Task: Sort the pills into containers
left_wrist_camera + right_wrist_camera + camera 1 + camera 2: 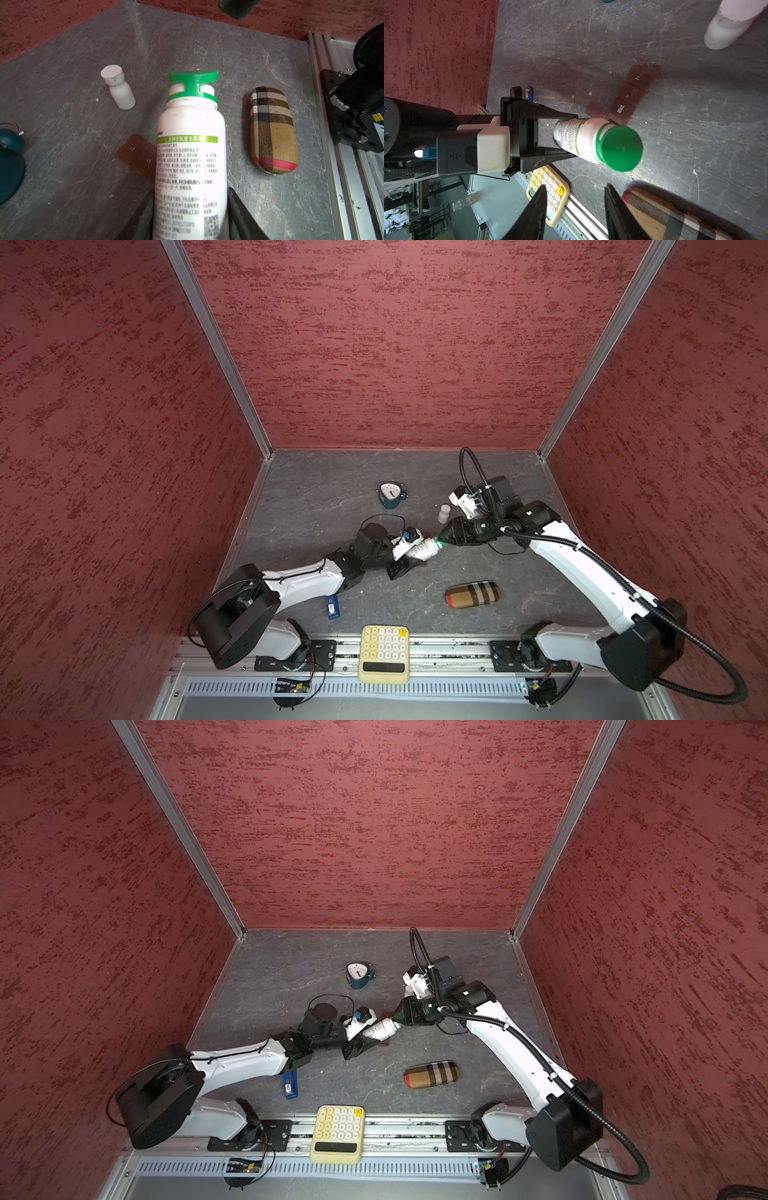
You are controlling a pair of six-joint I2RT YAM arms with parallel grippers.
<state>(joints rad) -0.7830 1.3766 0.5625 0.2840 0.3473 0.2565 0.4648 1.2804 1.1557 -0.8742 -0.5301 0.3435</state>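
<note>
My left tool point(190, 195) holds the bottle point(190, 158) slanted over the strip point(631, 93), hiding one end of it from above. My right tool point(575, 187), jaws parted, sits just off the cap point(620, 148). In both top views the table's point(316, 497) upper-left corner lies bare, left of the clock point(390, 495). The vial point(444, 513) and the case point(472, 595) narrow my way right of centre.
</note>
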